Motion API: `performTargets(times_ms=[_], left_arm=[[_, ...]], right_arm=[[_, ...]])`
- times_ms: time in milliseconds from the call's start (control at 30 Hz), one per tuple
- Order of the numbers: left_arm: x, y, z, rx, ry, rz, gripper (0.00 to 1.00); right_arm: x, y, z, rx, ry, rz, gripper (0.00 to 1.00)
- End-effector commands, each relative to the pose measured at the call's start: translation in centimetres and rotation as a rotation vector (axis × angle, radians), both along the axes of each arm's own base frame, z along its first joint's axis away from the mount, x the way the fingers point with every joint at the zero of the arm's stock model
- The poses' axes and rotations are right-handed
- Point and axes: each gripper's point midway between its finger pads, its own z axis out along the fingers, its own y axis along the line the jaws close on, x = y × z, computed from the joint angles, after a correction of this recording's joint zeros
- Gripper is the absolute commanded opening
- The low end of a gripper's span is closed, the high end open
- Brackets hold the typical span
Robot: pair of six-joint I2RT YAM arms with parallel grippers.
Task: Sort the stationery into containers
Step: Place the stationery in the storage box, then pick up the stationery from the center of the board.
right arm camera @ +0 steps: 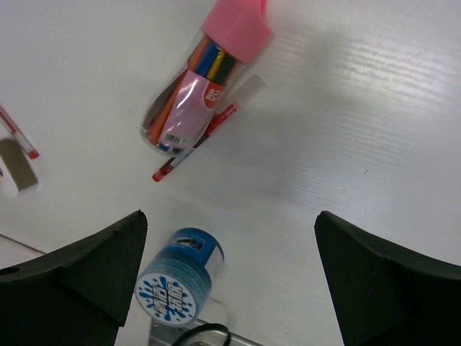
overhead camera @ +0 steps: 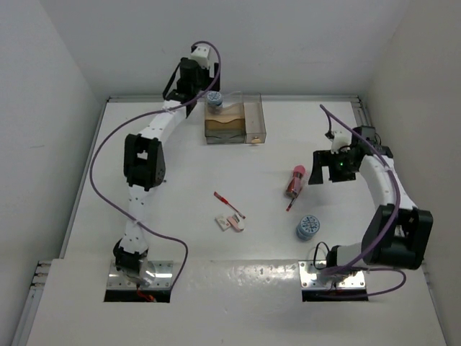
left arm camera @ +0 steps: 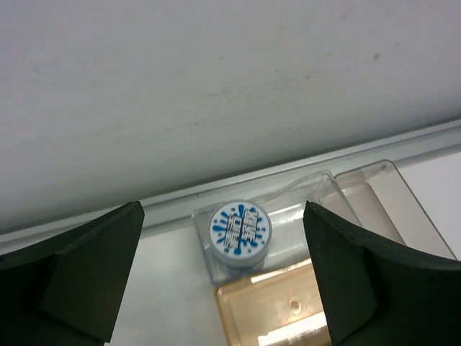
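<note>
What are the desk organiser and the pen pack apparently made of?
The desk organiser: likely clear glossy plastic; tan compartments show through its walls. The pen pack: probably thin transparent plastic, since coloured pens show inside; its pink cap looks opaque.

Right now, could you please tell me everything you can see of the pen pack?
The pen pack is a clear plastic tube with a pink cap and pink label, holding orange, blue, yellow and green pens. It lies flat on the white table, cap toward the far edge, with a red pen lying against its side.
</note>
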Motion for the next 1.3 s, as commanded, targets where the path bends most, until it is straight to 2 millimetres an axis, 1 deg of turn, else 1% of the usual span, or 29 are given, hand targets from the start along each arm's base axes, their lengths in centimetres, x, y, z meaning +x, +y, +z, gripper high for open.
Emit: performTargets(times_ms=[0, 33, 67, 100, 133, 167, 200, 233, 267, 300, 333, 367, 400, 433, 467, 500, 533, 600, 667, 800, 867, 967, 1100, 1133, 1167, 1233, 1267], left_arm=[[-5.3, 2.7, 15.1, -0.003, -0.187, -0.005, 1.0], [-6.3, 2.3, 13.1, 0.023, -0.133, -0.045, 1.0], [-8.6, 3.1, 15.5, 0.038, -0.143, -0.048, 1.0], [-9.7, 3.5, 14.7, 0.067, -0.105, -0.056, 1.0], [-10.9, 4.1, 12.2, 0.083, -0.038, -0.058, 1.0], [-13.1, 4.8, 14.0, 0.08, -0.05, -0.058, 1.0], [-14.1, 5.1, 13.3, 0.082, -0.027, -0.071, 1.0], [-15.2, 5.9, 10.8, 0.089, 0.037, -0.071, 1.0], [-16.9, 6.4, 11.6, 0.063, 0.044, -0.065, 1.0], [-17.8, 6.5, 10.8, 0.049, 0.074, -0.082, 1.0], [-19.3, 7.0, 9.8, 0.041, 0.102, -0.09, 1.0], [-20.2, 7.0, 9.3, 0.03, 0.122, -0.098, 1.0], [-21.1, 7.0, 7.4, 0.026, 0.165, -0.115, 1.0], [-22.2, 7.0, 8.2, 0.009, 0.147, -0.124, 1.0], [-23.0, 6.9, 7.1, 0.003, 0.171, -0.138, 1.0], [-23.6, 7.0, 7.7, -0.004, 0.158, -0.137, 1.0], [-23.9, 6.9, 7.6, -0.014, 0.161, -0.136, 1.0], [-24.5, 7.2, 6.9, -0.024, 0.176, -0.129, 1.0], [-24.7, 7.2, 6.7, -0.028, 0.177, -0.131, 1.0], [-24.5, 7.6, 6.6, -0.018, 0.173, -0.12, 1.0], [-24.2, 8.0, 6.3, -0.022, 0.178, -0.11, 1.0], [-23.8, 8.0, 5.8, -0.029, 0.188, -0.109, 1.0], [-23.4, 8.0, 5.5, -0.028, 0.195, -0.105, 1.0], [-23.3, 8.1, 5.5, -0.027, 0.195, -0.105, 1.0], [-23.3, 8.1, 5.3, -0.026, 0.201, -0.105, 1.0], [-23.4, 8.1, 5.1, -0.026, 0.204, -0.103, 1.0], [-23.4, 8.2, 5.1, -0.026, 0.204, -0.1, 1.0]], right_arm=[[-1.7, 1.0, 2.6, 0.01, -0.123, 0.198, 0.97], [-2.5, 1.4, 3.3, 0.015, -0.153, 0.234, 0.95], [-3.7, 1.5, 3.2, 0.005, -0.145, 0.294, 0.95], [-5.0, 1.8, 2.7, 0.009, -0.129, 0.323, 0.94], [-6.2, 2.0, 3.2, 0.011, -0.134, 0.342, 0.93], [-7.4, 2.2, 2.6, 0.016, -0.123, 0.368, 0.93], [-8.3, 2.4, 2.5, 0.015, -0.127, 0.389, 0.93], [-9.3, 2.7, 2.9, 0.011, -0.148, 0.406, 0.93], [-10.5, 2.9, 1.9, 0.013, -0.137, 0.427, 0.94], [-10.9, 3.0, 1.7, 0.006, -0.153, 0.436, 0.94], [-11.2, 3.1, 1.5, 0.0, -0.175, 0.444, 0.95], [-12.1, 3.3, 0.9, -0.005, -0.201, 0.444, 0.96], [-12.4, 3.5, 0.5, -0.006, -0.223, 0.444, 0.97], [-12.8, 3.8, -0.1, -0.005, -0.26, 0.442, 0.98], [-13.0, 4.0, -0.3, -0.002, -0.28, 0.445, 0.98], [-13.2, 4.1, -0.6, -0.003, -0.292, 0.464, 0.98], [-13.8, 4.4, -0.9, -0.001, -0.301, 0.482, 0.98], [-13.5, 4.1, -1.2, -0.022, -0.307, 0.468, 0.98], [-14.4, 4.2, -1.8, -0.013, -0.256, 0.496, 0.99], [-14.9, 3.9, -2.7, -0.004, -0.18, 0.502, 0.99], [-15.5, 4.0, -3.3, 0.006, -0.145, 0.532, 0.99], [-15.7, 4.0, -4.0, -0.005, -0.118, 0.557, 0.99], [-15.1, 4.2, -4.7, -0.031, -0.126, 0.577, 0.99], [-14.4, 4.3, -4.6, -0.038, -0.142, 0.565, 0.99], [-14.4, 4.4, -5.0, -0.051, -0.131, 0.573, 0.99], [-13.4, 4.3, -5.1, -0.087, -0.158, 0.574, 0.98], [-13.3, 3.9, -5.6, -0.11, -0.143, 0.557, 0.98]])
